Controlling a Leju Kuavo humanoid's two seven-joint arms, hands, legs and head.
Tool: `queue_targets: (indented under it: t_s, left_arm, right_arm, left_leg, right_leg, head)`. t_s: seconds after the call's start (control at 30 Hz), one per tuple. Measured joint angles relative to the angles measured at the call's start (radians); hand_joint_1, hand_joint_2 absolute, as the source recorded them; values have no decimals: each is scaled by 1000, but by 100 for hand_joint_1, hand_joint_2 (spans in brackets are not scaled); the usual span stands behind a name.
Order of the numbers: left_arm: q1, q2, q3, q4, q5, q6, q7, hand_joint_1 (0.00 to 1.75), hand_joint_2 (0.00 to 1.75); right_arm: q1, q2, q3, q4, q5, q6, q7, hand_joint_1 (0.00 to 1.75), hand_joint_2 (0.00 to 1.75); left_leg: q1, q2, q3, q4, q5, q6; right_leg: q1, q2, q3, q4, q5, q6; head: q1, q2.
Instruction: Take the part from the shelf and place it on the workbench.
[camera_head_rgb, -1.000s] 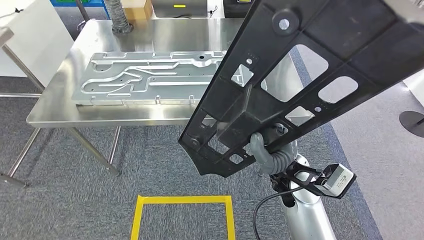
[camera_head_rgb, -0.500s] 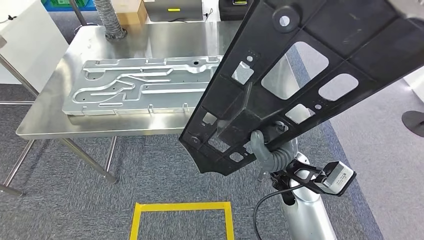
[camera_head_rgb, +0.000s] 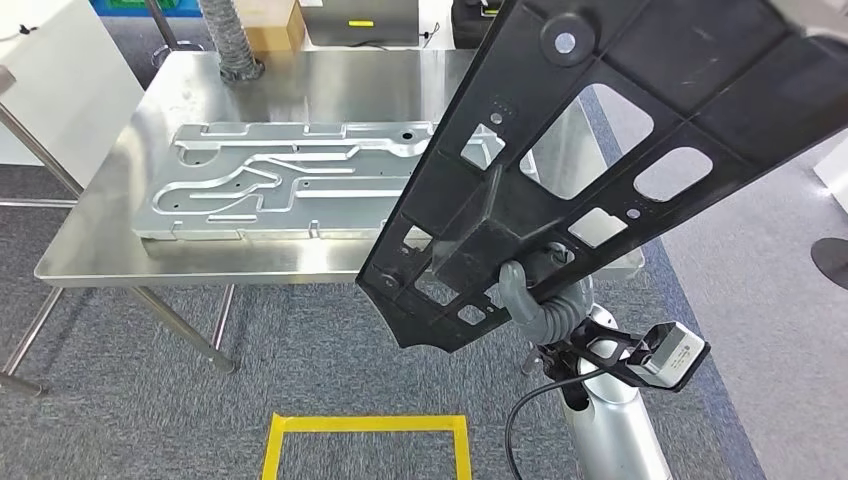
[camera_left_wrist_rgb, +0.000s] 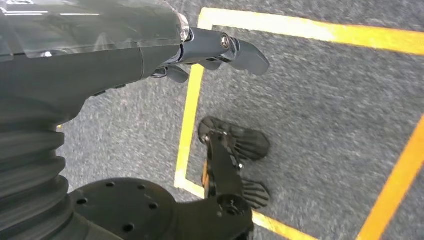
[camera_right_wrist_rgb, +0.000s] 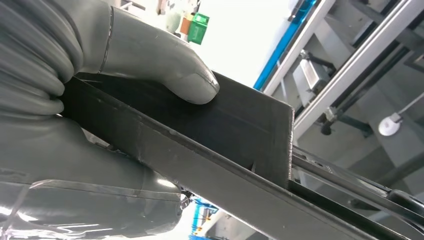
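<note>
Head view has the part (camera_head_rgb: 620, 130) front and centre: a long black ribbed panel with cut-out windows and a black boss near its far end, carried tilted up in the air, its low end toward the robot and its high end running off past the workbench (camera_head_rgb: 110, 235). It's above the bench's near right corner and the carpet beside it, not resting on the bench. The right hand (camera_head_rgb: 535, 300) grips it at the low end, grey thumb hooked over the edge; in the right wrist view that thumb (camera_right_wrist_rgb: 165, 65) is pressed flat on the black wall of the part (camera_right_wrist_rgb: 240, 125), with the rest of the hand clamped under it. So the right hand is grasping the part, no doubt there.

On the workbench, left of the part, lies a big aluminium plate (camera_head_rgb: 290, 180) with milled channels. A corrugated hose (camera_head_rgb: 230, 40) comes down at the bench's far edge, with a cardboard box (camera_head_rgb: 275, 25) beside it.

Left hand (camera_left_wrist_rgb: 220, 47) hangs over the grey carpet with yellow floor tape (camera_left_wrist_rgb: 190, 105) below it, holding nothing, fingers loose and apart.
</note>
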Motion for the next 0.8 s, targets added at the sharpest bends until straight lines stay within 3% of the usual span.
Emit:
queue_targets:
  t_s: [0.07, 0.17, 0.2, 0.27, 0.3, 0.33, 0.37, 0.4, 0.47, 0.5, 0.57, 0.67, 0.73, 0.8]
  left_arm:
    - [-1, 0, 0, 0, 1, 0, 0, 0, 175]
    - [-2, 2, 0, 0, 1, 1, -1, 0, 175]
    - [-3, 2, 0, 0, 1, 1, -1, 0, 175]
    - [-2, 2, 0, 0, 1, 1, -2, 0, 175]
    - [0, 2, 0, 0, 1, 1, -2, 0, 175]
    - [2, 2, 0, 0, 1, 1, -1, 0, 175]
    - [3, 2, 0, 0, 1, 1, -1, 0, 175]
    - [3, 2, 0, 0, 1, 1, -1, 0, 175]
    - [3, 2, 0, 0, 2, 1, -1, 0, 175]
    - [3, 2, 0, 0, 3, 1, -1, 0, 175]
    - [3, 1, 0, 0, 4, 2, -2, 0, 175]
    - [6, 0, 0, 0, 6, 2, -2, 0, 175]
    - [5, 0, 0, 0, 7, 2, -3, 0, 175]
    - [4, 0, 0, 0, 8, 2, -3, 0, 175]
  right_arm:
    - [-3, 0, 0, 2, 0, 1, 0, 175, 175]
    - [-7, 1, 0, 4, 0, 2, 1, 175, 175]
    - [-9, 2, 0, 4, 0, 2, 1, 175, 175]
    - [-11, 3, 0, 5, 0, 2, 1, 175, 175]
    - [-11, 3, 0, 6, 0, 2, 1, 175, 175]
    - [-11, 3, 0, 9, 0, 2, 1, 175, 175]
    - [-11, 3, 1, 11, 0, 3, 1, 175, 175]
    - [-11, 3, 1, 14, 0, 3, 1, 175, 175]
    - [-12, 4, 1, 18, 0, 4, 1, 175, 175]
    - [-13, 4, 1, 19, 1, 4, 0, 175, 175]
    - [-15, 4, 2, 23, 1, 5, 1, 175, 175]
    - [-21, 4, 2, 25, 0, 12, 1, 175, 175]
    - [-25, 5, 2, 26, -2, 16, 0, 175, 175]
    - [-26, 4, 3, 29, -4, 17, 0, 175, 175]
  left_leg:
    - [-2, 0, 2, -1, -8, -12]
    - [1, 4, -2, 24, -29, -30]
    - [3, 5, -20, 65, -50, -35]
    - [6, 7, -92, 197, -100, -43]
    - [7, 7, -132, 257, -115, -45]
    - [7, 7, -159, 290, -111, -46]
    - [7, 7, -168, 284, -87, -46]
    - [7, 7, -158, 240, -45, -43]
    - [4, 7, -110, 103, 40, -34]
    - [1, 7, -89, 50, 61, -29]
    - [-5, 7, -75, 14, 58, -20]
    - [1, 7, -64, -1, 54, -4]
    - [4, 7, -51, -8, 50, 7]
    - [4, 7, -42, -9, 41, 13]
  right_leg:
    - [4, 2, 9, -22, -6, -9]
    - [0, 4, 22, -31, -13, -28]
    - [-3, 2, 29, -34, -15, -33]
    - [-2, 0, 38, -35, -24, -39]
    - [-2, 0, 43, -35, -28, -39]
    - [-1, 1, 48, -35, -34, -39]
    - [-1, 1, 56, -35, -39, -39]
    - [-1, 2, 65, -35, -46, -37]
    - [0, 3, 81, -35, -60, -31]
    - [1, 3, 85, -34, -65, -27]
    - [3, 4, 86, -36, -70, -16]
    - [3, 3, 85, -23, -85, 0]
    - [2, 2, 39, 69, -126, 6]
    - [0, 2, -47, 212, -172, 10]
  head:
    - [0, 0]
    - [0, 0]
    - [0, 0]
    - [0, 0]
    - [0, 0]
    - [0, 0]
    - [0, 0]
    - [0, 0]
    - [0, 0]
    - [0, 0]
    - [0, 0]
    - [0, 0]
    - [0, 0]
    - [0, 0]
